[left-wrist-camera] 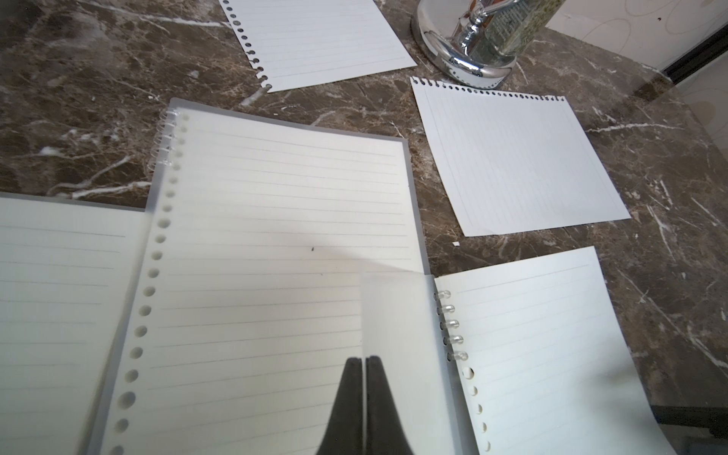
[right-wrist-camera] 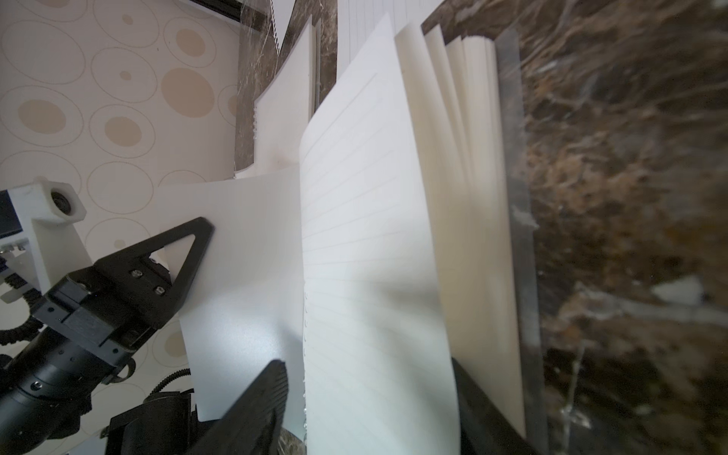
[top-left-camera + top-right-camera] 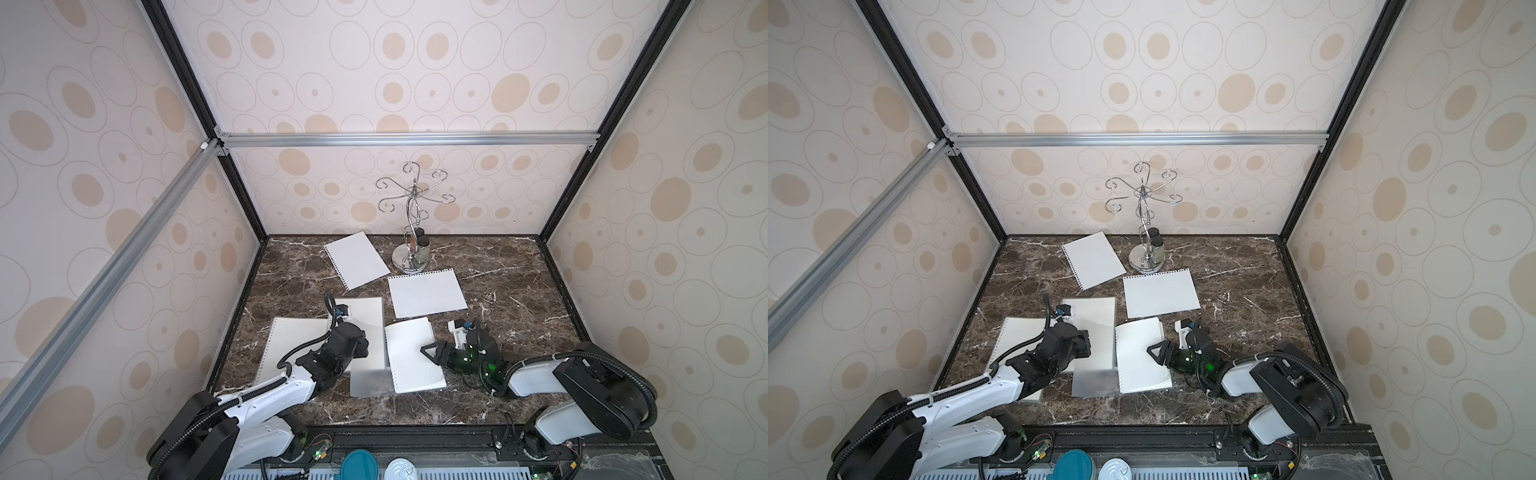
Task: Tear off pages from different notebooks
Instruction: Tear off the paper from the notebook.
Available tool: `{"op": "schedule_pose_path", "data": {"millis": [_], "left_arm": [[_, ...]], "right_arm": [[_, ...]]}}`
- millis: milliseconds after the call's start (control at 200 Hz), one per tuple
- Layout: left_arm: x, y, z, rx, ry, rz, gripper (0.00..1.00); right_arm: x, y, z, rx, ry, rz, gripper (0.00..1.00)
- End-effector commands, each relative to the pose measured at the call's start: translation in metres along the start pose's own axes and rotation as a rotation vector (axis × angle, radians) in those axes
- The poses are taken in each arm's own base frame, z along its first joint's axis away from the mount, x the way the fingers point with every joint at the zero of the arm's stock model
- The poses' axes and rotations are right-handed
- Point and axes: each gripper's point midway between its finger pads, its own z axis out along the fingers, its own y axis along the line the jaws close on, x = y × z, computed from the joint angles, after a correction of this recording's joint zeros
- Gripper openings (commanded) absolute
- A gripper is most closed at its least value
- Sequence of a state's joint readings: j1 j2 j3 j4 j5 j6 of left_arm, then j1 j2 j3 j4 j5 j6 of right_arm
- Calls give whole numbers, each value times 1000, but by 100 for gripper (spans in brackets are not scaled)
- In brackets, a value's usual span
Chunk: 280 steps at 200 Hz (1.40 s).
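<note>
Left gripper (image 1: 366, 360) fingers together over the middle white lined spiral-bound notebook (image 1: 275, 236). Right gripper (image 3: 425, 350) fingers apart, straddling a lifted lined page (image 2: 370, 236) of the right-hand notebook (image 3: 411, 376). Two loose punched white sheets (image 3: 356, 259) lie behind on the brown marble table (image 3: 519, 299).

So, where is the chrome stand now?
In both top views the chrome hook stand stands at the back of the table, beside the tilted loose page and just behind the other loose page.

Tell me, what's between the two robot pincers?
Between the shut left pincer and the right pincer lie the flipped-open frosted cover and coil of the right notebook, seen in a top view.
</note>
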<state>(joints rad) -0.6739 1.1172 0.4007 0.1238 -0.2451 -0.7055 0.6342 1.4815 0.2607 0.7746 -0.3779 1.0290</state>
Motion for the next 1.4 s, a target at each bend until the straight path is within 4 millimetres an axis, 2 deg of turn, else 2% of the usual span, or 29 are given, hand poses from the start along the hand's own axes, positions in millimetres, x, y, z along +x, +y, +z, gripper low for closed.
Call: {"op": "schedule_pose_path", "data": {"millis": [0, 80, 260, 385, 470, 620, 720, 1015, 1180, 1396], "left_arm": [[-11, -1, -5, -5, -28, 1, 0], [-12, -2, -5, -4, -30, 3, 0], [-11, -1, -5, -9, -24, 3, 0], [-11, 0, -5, -12, -26, 8, 0], [-11, 1, -5, -18, -28, 8, 0], [-12, 8, -6, -56, -37, -6, 0], [-13, 17, -8, -101, -48, -24, 0], [-21, 37, -15, -215, -67, -48, 0], [-23, 46, -19, -242, -81, -67, 0], [-24, 56, -22, -284, -91, -74, 0]], "right_arm": [[2, -2, 5, 7, 45, -5, 64], [-1, 3, 12, -20, 51, -15, 64], [-6, -1, 31, -31, 70, -17, 62], [-9, -5, 36, -39, 70, -12, 59], [-11, -5, 37, -44, 62, -21, 46], [-17, -10, 33, -19, 20, -44, 13], [-26, -12, 27, -5, -21, -52, 0], [-48, -20, 12, 17, -87, -40, 0], [-58, -36, -4, 70, -136, -12, 0], [-58, -57, -22, 192, -175, 3, 0]]}}
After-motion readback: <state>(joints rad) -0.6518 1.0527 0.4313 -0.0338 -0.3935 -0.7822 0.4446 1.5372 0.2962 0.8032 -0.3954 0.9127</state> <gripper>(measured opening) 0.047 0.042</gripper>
